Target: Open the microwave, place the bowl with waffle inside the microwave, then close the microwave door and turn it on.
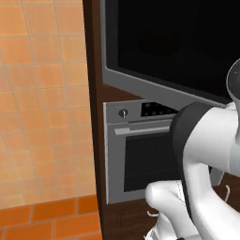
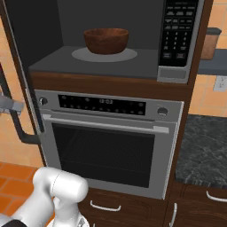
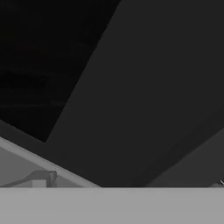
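Right base view is showing the microwave (image 2: pixel 111 40) standing open, the bowl (image 2: pixel 106 41) sitting inside on its turntable, above the oven (image 2: pixel 106 142); the jaws are spread wide, gripping nothing.

- You have one microwave (image 2: pixel 111 62) at 12 o'clock.
- One bowl (image 2: pixel 106 41) inside.
- One oven (image 2: pixel 106 142) below.
- Two drawer handles (image 2: pixel 105 207) at 6 o'clock.

arm shell (image 1: pixel 215 140): glossy white, rounded, thick tubular links
joint band (image 1: pixel 180 129): dark charcoal collar curving round the white link
lower link (image 2: pixel 60 188): white, smooth, bulbous elbow shape
surface: mostly plain, with a few small dark markings but no cables to be seen
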